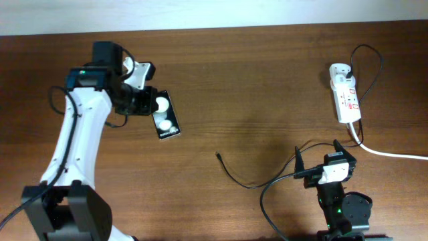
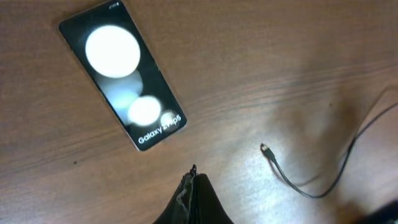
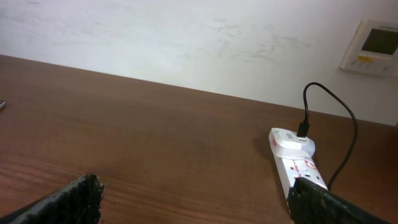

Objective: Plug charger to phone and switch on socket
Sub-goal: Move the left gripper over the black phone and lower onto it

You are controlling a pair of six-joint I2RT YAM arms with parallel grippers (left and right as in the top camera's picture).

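The phone (image 1: pixel 165 115) lies face up on the wooden table at the left; it also shows in the left wrist view (image 2: pixel 121 81). My left gripper (image 1: pixel 146 104) is shut and empty, high above the phone; its tips (image 2: pixel 194 180) are apart from it. The charger's plug tip (image 1: pixel 218 155) lies loose mid-table (image 2: pixel 264 148). Its thin black cable (image 1: pixel 254 185) runs right to the white adapter (image 1: pixel 338 70), plugged into the socket (image 1: pixel 346 97). My right gripper (image 1: pixel 317 150) is open and empty at the front right, short of the socket (image 3: pixel 298 165).
The socket's thick white cord (image 1: pixel 394 154) runs off the right edge. The cable loops above the adapter (image 3: pixel 336 102). A white wall with a small panel (image 3: pixel 373 43) stands behind the table's far edge.
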